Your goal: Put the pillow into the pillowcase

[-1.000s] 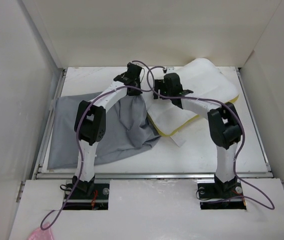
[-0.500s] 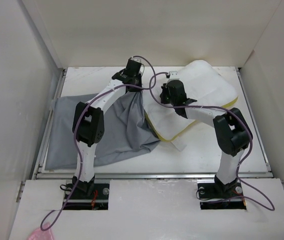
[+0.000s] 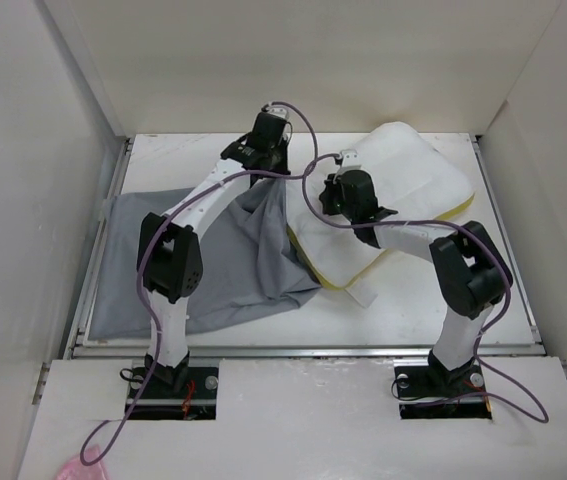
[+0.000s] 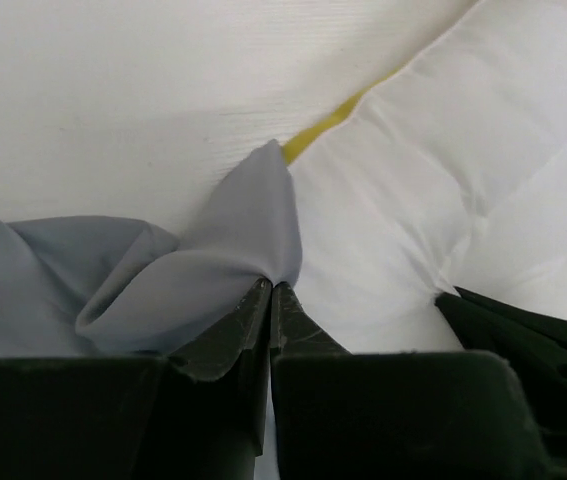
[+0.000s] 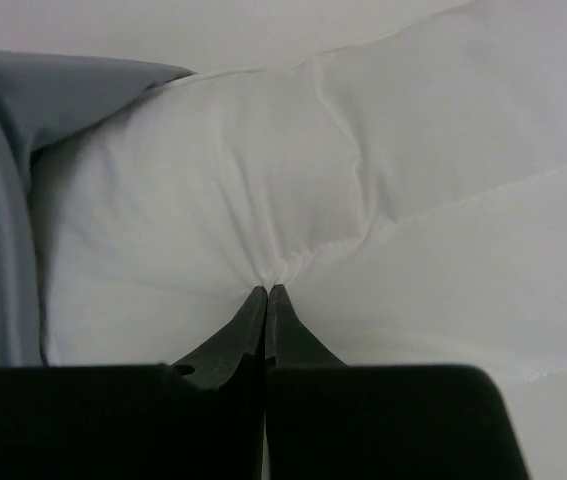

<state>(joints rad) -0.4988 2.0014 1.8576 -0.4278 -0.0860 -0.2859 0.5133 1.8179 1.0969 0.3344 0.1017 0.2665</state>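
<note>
The white pillow point(image 3: 403, 175) with yellow trim lies at the back right of the table, its near-left end beside the mouth of the grey pillowcase point(image 3: 233, 265). My left gripper point(image 4: 271, 287) is shut on a fold of the pillowcase point(image 4: 213, 260) edge, held up against the pillow point(image 4: 433, 170). My right gripper point(image 5: 266, 290) is shut on a pinch of the pillow point(image 5: 263, 180) cloth, with the pillowcase point(image 5: 3, 200) just to its left. From above, the left gripper point(image 3: 268, 165) is at the back centre and the right gripper point(image 3: 331, 205) sits over the pillow's left part.
White walls point(image 3: 63, 150) enclose the table on the left, back and right. A metal rail point(image 3: 303, 350) runs along the table's near edge. A small white tag point(image 3: 361, 296) sticks out from the pillow's near corner.
The right gripper has closed on the pillow cloth. The left gripper has lifted the pillowcase edge farther back and right.
</note>
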